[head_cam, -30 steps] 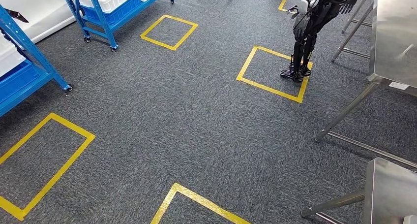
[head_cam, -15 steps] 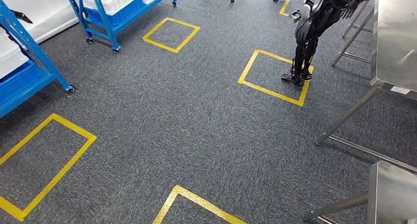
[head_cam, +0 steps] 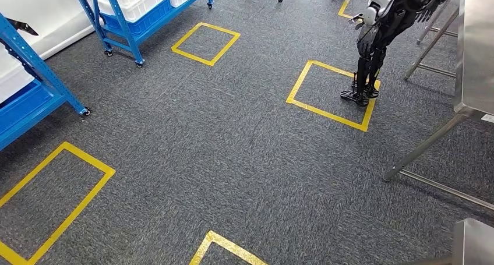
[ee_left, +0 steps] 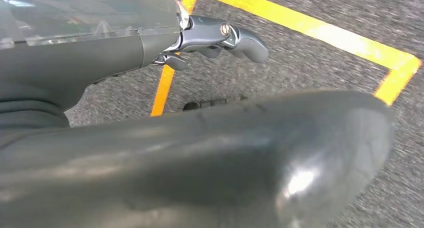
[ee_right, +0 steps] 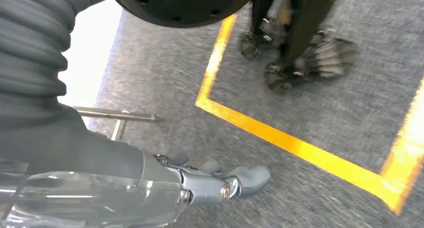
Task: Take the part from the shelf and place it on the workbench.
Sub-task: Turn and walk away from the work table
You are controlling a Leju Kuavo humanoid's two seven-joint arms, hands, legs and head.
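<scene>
My head view looks across a grey carpet. My wrist views look at my own hands, and my head view does not have them in it.

My left hand hangs over the carpet beside a yellow tape line. Its thumb sticks out. Most of its fingers are hidden, so I cannot tell if it is loose or curled.

My right hand hangs over the carpet too. Its thumb and fingertips are apart and loose, and nothing is in it. A thin steel bar lies just past it, close to the floor.

From my head I count two blue shelves. One shelf is on the left, near me. The other shelf is far off on the left, and it holds white bins. I cannot tell which thing is the part. It may be on a shelf, but it is too small to pick out.

I count two steel tables. The workbench is on the right, and a second table pokes in at the near right corner.

I count five yellow squares taped on the carpet, some cut off at the edges. One black robot stands on the edge of the square on the far right.
</scene>
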